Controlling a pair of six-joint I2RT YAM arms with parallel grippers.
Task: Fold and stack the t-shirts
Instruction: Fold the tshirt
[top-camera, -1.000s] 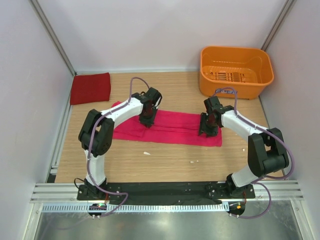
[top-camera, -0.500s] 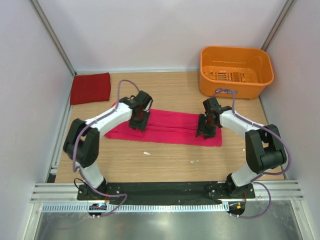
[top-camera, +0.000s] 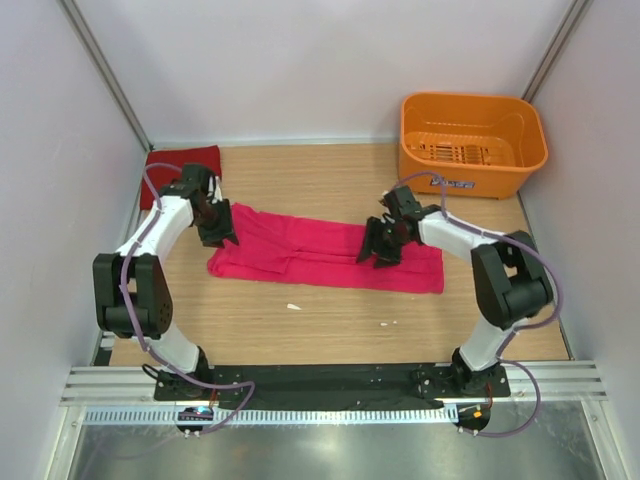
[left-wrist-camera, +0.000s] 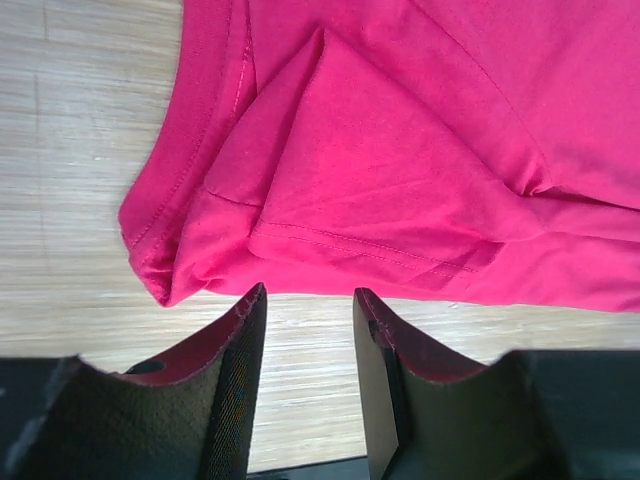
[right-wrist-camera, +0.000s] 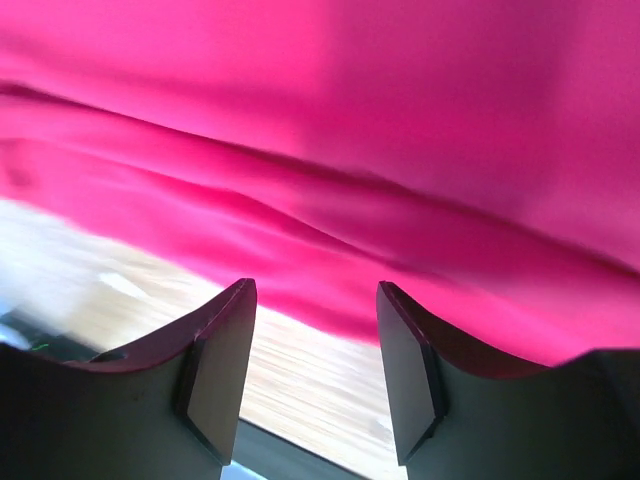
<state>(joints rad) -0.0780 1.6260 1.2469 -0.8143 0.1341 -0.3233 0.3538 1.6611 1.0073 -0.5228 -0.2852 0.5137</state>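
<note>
T-shirts (left-wrist-camera: 400, 150): one pink (top-camera: 310, 250) partly folded, one red (top-camera: 170, 158) folded; left hand (left-wrist-camera: 305, 300), right hand (right-wrist-camera: 312, 295) parted, empty.

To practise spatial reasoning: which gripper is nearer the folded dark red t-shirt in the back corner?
Left. The left gripper sits just in front of the dark red t-shirt; the right gripper is far off to the right, over the pink t-shirt.

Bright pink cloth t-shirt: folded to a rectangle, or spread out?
Partly folded: the bright pink cloth t-shirt lies as a long strip with overlapping layers, not a compact rectangle.
</note>
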